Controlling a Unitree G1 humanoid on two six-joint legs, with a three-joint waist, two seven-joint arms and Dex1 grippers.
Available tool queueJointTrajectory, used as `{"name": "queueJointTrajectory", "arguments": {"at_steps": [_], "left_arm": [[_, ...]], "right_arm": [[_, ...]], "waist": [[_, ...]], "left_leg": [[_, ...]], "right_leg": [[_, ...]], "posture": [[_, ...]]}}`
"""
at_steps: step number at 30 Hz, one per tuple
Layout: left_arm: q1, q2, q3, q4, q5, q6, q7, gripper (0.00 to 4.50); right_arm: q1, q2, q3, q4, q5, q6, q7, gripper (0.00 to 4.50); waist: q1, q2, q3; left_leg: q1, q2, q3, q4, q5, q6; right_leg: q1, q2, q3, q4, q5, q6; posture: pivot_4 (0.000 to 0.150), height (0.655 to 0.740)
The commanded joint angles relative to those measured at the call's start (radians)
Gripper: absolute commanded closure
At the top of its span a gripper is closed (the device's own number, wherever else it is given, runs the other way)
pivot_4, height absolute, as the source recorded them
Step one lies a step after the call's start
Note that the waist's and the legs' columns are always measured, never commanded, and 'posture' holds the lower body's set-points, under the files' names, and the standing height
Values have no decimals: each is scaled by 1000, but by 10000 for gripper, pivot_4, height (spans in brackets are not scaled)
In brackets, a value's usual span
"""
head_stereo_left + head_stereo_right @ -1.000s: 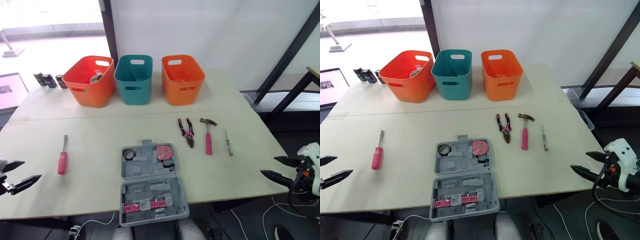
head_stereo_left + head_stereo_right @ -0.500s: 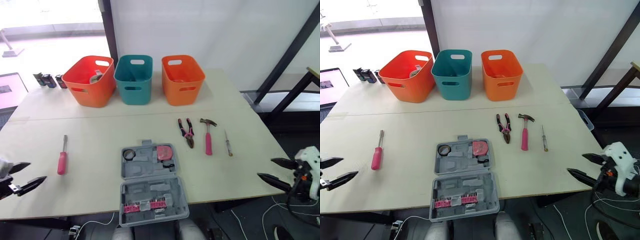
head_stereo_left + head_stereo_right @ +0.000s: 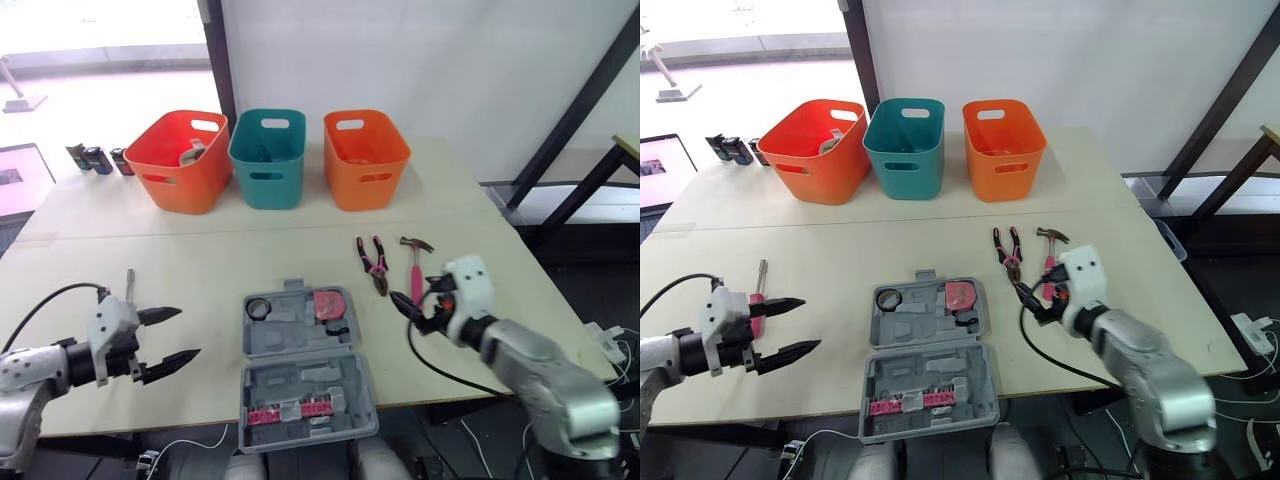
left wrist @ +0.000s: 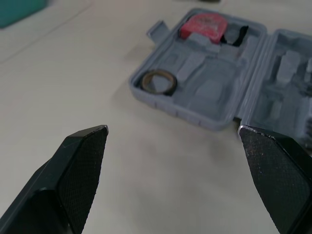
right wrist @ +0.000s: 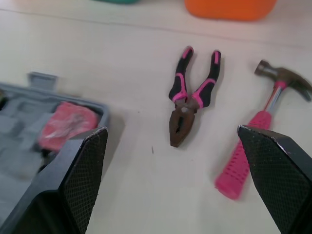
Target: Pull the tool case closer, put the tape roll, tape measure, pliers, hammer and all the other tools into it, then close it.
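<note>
The grey moulded-plastic tool case (image 3: 305, 365) lies open at the near edge of the pale surface (image 3: 200, 250), long axis running away from the robot, with a black tape roll (image 3: 258, 308) and pink tape measure (image 3: 328, 305) nested in its far half. Left jaws stand apart left of it; right jaws, apart, hang beside the pink-handled hammer (image 3: 414, 262).

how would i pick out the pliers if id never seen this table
Start at the rightmost orange bin at the back of the table. In front of it lie the pliers, just left of the hammer. Only they have two black-and-pink handles spread in a V.
</note>
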Motion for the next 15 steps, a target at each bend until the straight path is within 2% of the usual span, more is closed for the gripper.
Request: {"name": "queueJointTrajectory", "arguments": {"at_steps": [1, 6, 9, 15], "left_arm": [[1, -36, -11, -74, -37, 0, 15, 0], [18, -70, -34, -110, -41, -48, -18, 0], [26, -50, -49, -117, -61, -33, -64, 0], [11, -74, -68, -124, -73, -79, -89, 0]], "right_arm": [[-79, 82, 66, 96, -95, -52, -113, 316], [-192, 177, 90, 346, -183, -165, -193, 316], [-238, 195, 88, 468, -208, -228, -199, 316], [-295, 222, 56, 677, -222, -337, -206, 316]], "waist": [[-2, 0, 0], [-1, 1, 0], [0, 0, 0], [-2, 1, 0]], "left_leg": [[0, 0, 0, 0, 0, 0], [-1, 0, -1, 0, 0, 0], [-1, 0, -1, 0, 0, 0], [-1, 0, -1, 1, 0, 0]], "right_leg": [[0, 0, 0, 0, 0, 0], [-1, 1, 0, 2, 0, 2], [-1, 1, 0, 2, 0, 2], [-1, 1, 0, 2, 1, 2]], "posture": [[1500, 7400], [1500, 7400], [1500, 7400], [1500, 7400]]}}
